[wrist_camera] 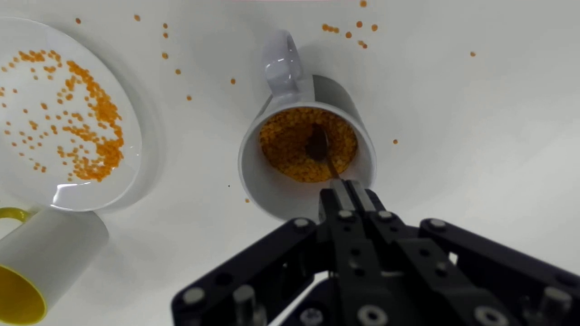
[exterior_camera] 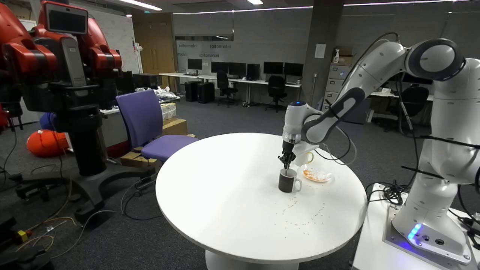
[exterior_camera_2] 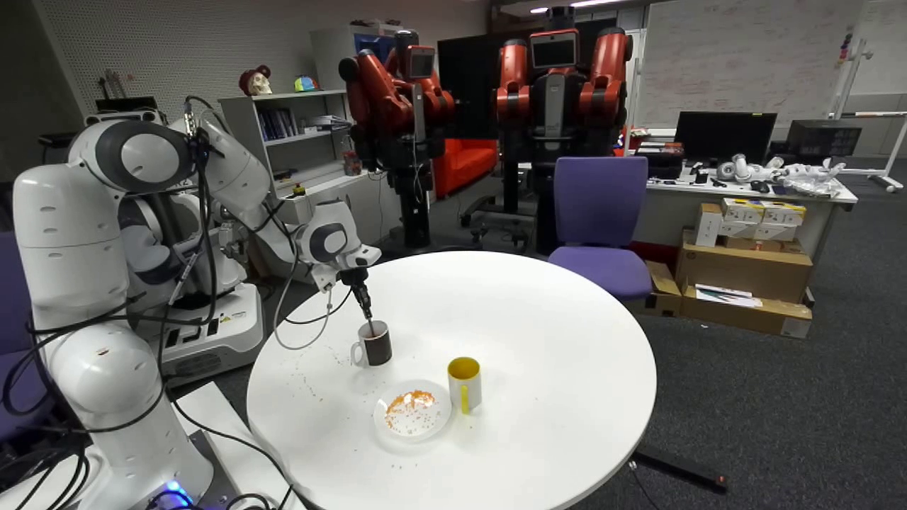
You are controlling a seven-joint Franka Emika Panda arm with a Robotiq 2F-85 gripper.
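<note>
My hand [wrist_camera: 352,184] is clamped on a spoon [wrist_camera: 317,144] by the handle. Spoon end is down in the orange grains [wrist_camera: 278,140] inside the dark-and-white mug [wrist_camera: 276,190], which stands upright on the round white bench [exterior_camera_2: 553,340]. Loose grains [wrist_camera: 348,35] scattered near it. Farther off, white plate [wrist_camera: 130,154] with more of the orange; just beside that, yellow-lined mug [wrist_camera: 59,246], upright too. Beyond the bench, in an exterior view, I see a purple chair [exterior_camera_2: 601,202], red robot [exterior_camera_2: 556,106] behind.

Fingers [exterior_camera_2: 365,303] hold a utensil [exterior_camera_2: 371,328] dipping into a dark-sided mug [exterior_camera_2: 379,350].
</note>
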